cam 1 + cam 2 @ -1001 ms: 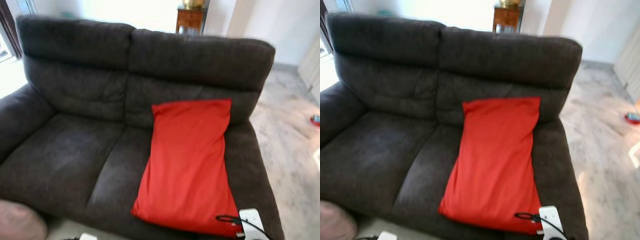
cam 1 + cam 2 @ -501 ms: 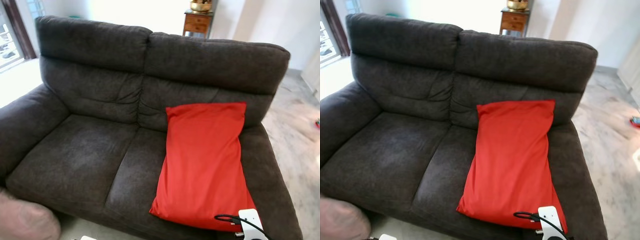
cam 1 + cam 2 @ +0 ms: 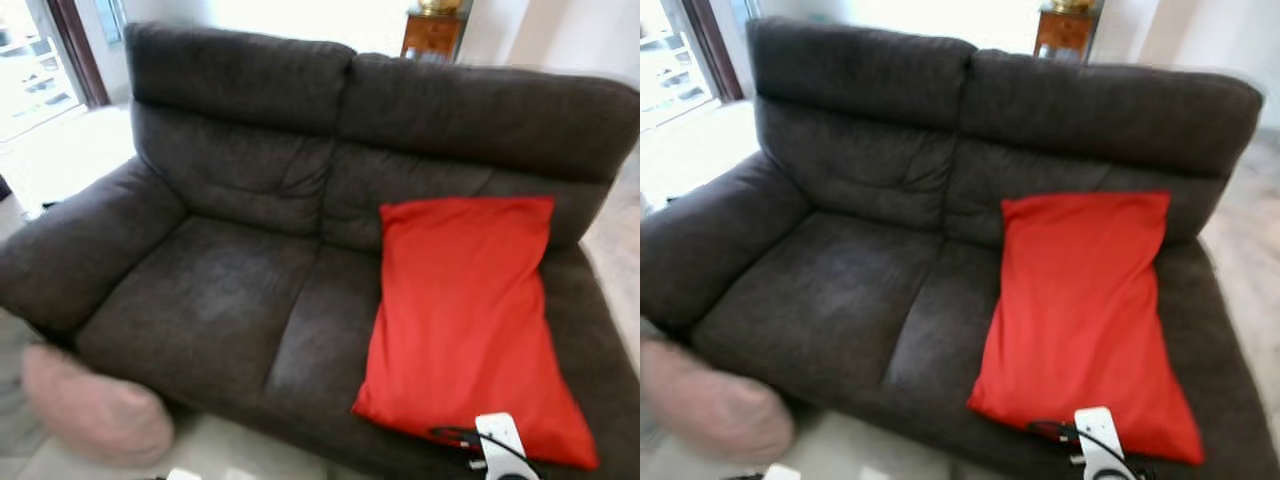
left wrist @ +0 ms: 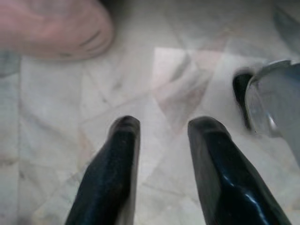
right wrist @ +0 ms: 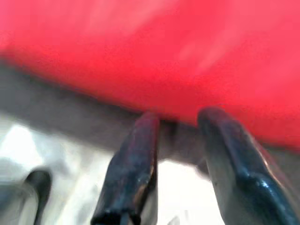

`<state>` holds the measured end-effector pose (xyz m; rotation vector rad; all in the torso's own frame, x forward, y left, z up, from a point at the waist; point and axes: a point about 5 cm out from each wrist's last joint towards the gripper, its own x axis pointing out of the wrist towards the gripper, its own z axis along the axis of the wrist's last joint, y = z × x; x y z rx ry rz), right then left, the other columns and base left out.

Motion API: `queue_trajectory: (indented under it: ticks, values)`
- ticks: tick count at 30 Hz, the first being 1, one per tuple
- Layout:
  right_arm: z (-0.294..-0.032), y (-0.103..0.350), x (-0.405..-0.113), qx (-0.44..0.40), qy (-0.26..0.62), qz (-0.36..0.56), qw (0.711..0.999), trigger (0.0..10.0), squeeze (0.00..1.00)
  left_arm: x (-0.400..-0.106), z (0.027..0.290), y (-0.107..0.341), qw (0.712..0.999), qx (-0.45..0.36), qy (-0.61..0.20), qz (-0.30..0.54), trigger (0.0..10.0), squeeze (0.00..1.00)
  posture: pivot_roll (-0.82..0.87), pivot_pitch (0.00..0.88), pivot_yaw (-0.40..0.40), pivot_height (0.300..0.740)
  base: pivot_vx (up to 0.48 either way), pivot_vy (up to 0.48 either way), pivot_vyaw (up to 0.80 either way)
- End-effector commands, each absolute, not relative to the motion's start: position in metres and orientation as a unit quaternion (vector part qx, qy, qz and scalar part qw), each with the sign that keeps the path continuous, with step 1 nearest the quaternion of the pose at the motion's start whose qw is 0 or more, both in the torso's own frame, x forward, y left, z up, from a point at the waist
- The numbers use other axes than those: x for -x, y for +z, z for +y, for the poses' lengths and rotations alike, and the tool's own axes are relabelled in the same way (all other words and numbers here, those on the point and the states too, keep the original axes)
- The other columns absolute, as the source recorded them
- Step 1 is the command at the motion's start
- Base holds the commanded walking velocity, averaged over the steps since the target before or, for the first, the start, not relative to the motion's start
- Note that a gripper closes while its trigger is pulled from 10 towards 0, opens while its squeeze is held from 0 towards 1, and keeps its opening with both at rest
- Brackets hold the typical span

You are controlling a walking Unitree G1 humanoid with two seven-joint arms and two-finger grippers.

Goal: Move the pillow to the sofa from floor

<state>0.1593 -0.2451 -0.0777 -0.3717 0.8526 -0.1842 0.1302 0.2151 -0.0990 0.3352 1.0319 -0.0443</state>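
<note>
From the head cams I see a dark grey two-seat sofa (image 3: pixel 250 290) with smooth, suede-like upholstery, tufted back cushions and fat rounded armrests. The red pillow (image 3: pixel 465 320) is on its right seat — a long smooth-fabric rectangle, top edge leaning against the backrest, bottom edge at the seat's front lip. A pink pillow (image 3: pixel 95 405), soft and rounded, blurred, is on the floor in front of the left armrest. The floor (image 4: pixel 154 84) is pale marble-look tile with grey veining. A wooden side table (image 3: pixel 432 30) stands behind the sofa.

Left gripper (image 4: pixel 163 124) hangs over the tile, glossy black fingers (image 4: pixel 123 140) parted with a clear gap, holding nothing; the pink pillow sits beyond the tips.

Right gripper (image 5: pixel 180 119) points at the front edge of the red pillow where it meets the grey seat — fingers (image 5: pixel 140 145) apart, nothing between them. Wrist view is blurred, so I can't tell if the tips touch the fabric.
</note>
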Motion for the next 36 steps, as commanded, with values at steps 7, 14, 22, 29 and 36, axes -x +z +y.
queue_trajectory:
  ticks: [7, 14, 22, 29, 36]
  values:
    - [-0.248, -0.078, -0.158, 0.172, -0.089, 0.417, 0.888, 10.0, 0.0, -0.132, 0.219, -0.098, 0.855, -0.167, -0.022, 0.491, 10.0, 0.0, -0.01, 0.055, -0.025, 0.74, 0.0, 0.307, 0.0]
    - [-0.249, -0.08, -0.154, 0.168, -0.087, 0.425, 0.885, 10.0, 0.0, -0.131, 0.219, -0.098, 0.855, -0.168, -0.024, 0.491, 10.0, 0.0, -0.01, 0.047, -0.021, 0.74, 0.0, 0.308, 0.0]
    - [-0.242, -0.082, -0.154, 0.167, -0.08, 0.432, 0.883, 10.0, 0.0, -0.131, 0.22, -0.098, 0.855, -0.168, -0.024, 0.491, 10.0, 0.0, -0.01, 0.044, -0.022, 0.74, 0.0, 0.307, 0.0]
    - [-0.235, -0.083, -0.157, 0.161, -0.069, 0.433, 0.884, 10.0, 0.0, -0.133, 0.221, -0.097, 0.855, -0.168, -0.024, 0.49, 10.0, 0.0, -0.01, 0.057, -0.025, 0.74, 0.0, 0.309, 0.0]
    - [-0.231, -0.084, -0.158, 0.145, -0.057, 0.435, 0.887, 10.0, 0.0, -0.133, 0.222, -0.097, 0.855, -0.168, -0.024, 0.49, 10.0, 0.0, -0.02, 0.085, -0.022, 0.74, 0.0, 0.309, 0.0]
